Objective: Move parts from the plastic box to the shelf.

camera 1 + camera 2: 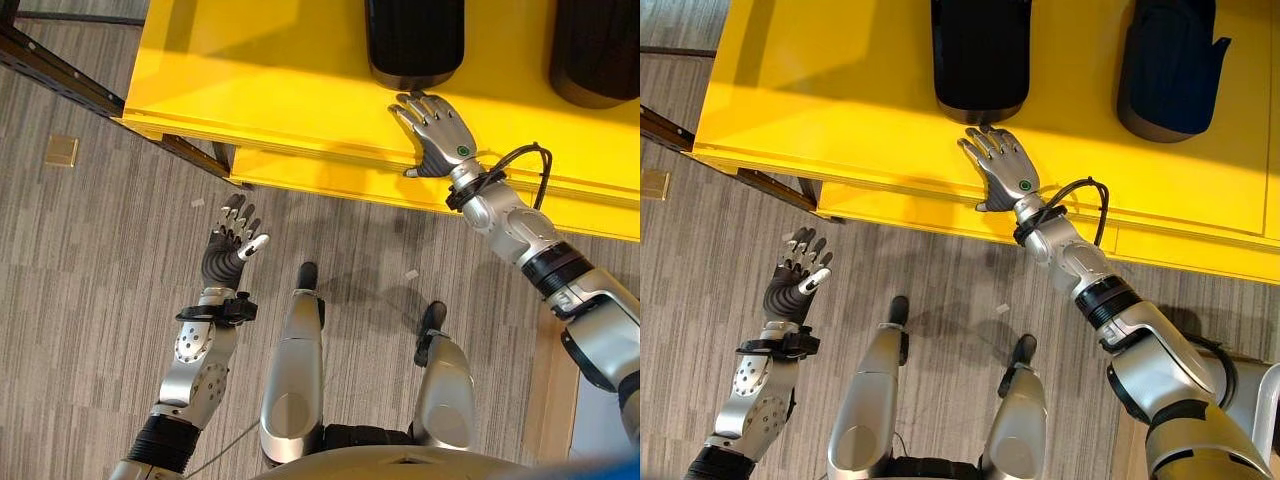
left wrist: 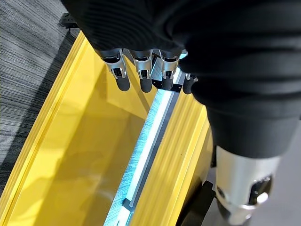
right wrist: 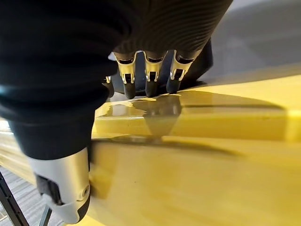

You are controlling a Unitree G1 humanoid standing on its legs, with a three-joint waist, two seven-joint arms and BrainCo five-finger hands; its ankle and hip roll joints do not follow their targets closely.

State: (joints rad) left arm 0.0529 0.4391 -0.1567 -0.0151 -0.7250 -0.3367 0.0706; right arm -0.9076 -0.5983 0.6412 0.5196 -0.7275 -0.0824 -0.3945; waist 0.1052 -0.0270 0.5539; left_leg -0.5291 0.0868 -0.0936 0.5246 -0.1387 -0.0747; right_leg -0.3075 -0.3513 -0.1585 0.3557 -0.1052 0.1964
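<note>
Left eye view: yellow shelf (image 1: 250, 80) spanned the upper part, with a lower yellow ledge (image 1: 330, 180) along its front edge. Two black parts stood on the shelf, one (image 1: 414, 40) near the middle and a second (image 1: 597, 50) at the right edge. The right hand (image 1: 438, 135) hovered palm-down above the shelf's front edge just in front of the middle part, its fingers straight and spread, the fingertips close to the part's base, holding nothing. The left hand (image 1: 230, 250) hung over the grey striped floor (image 1: 90, 260), well apart from the shelf, fingers relaxed and empty. A small tan square (image 1: 62, 150) lay on the floor at the left.

Right eye view: the same arrangement appeared, the right hand (image 1: 1002, 168) flat above the shelf below the middle part (image 1: 980, 55), the left hand (image 1: 798, 272) open above the floor.

Left wrist view: the left hand's fingers (image 2: 143, 70) extended loosely over the yellow shelf structure (image 2: 70, 155), touching nothing.

Right wrist view: the right hand's fingers (image 3: 151, 77) reached straight across the glossy yellow surface (image 3: 211, 141), their tips at or just short of the black part (image 3: 200, 63); whether they touched it could not be told.
</note>
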